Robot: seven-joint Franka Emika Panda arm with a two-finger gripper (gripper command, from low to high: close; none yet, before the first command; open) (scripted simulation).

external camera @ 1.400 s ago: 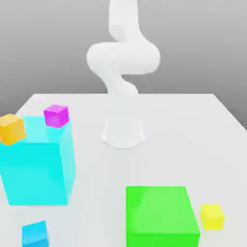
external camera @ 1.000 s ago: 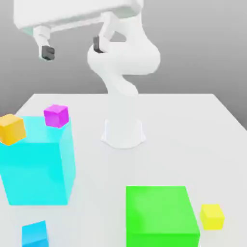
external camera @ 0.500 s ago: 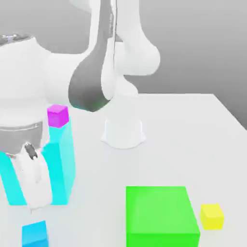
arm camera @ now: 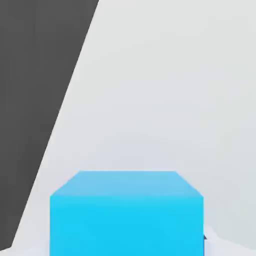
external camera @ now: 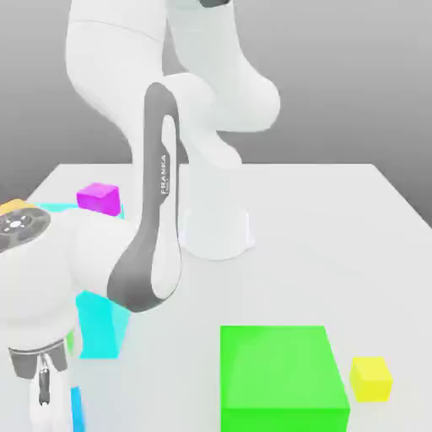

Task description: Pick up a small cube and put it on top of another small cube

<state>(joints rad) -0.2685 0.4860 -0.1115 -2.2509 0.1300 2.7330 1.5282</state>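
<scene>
The small cube (arm camera: 126,212) is plain sky blue and sits very close in the hand view, resting on the white table. My gripper (arm camera: 127,240) is shut on it, with white finger parts at its lower corners. In the exterior view my arm bends down low to the table's front corner on that view's left. The hand (external camera: 35,364) covers the cube there, leaving a thin blue sliver (external camera: 78,410). Another small cube, magenta (external camera: 99,198), sits on top of the large cyan block (external camera: 101,327). A small yellow cube (external camera: 371,378) lies on the table at the exterior view's right.
A large green block (external camera: 283,378) stands at the front, beside the yellow cube. An orange cube (external camera: 12,205) peeks out behind my arm on the cyan block. The arm's base (external camera: 216,232) stands mid-table. The table edge (arm camera: 60,125) runs close beside the blue cube.
The arm has swung down from high above to the front corner on the exterior view's left, over the blue cube. The fingers went from open to shut.
</scene>
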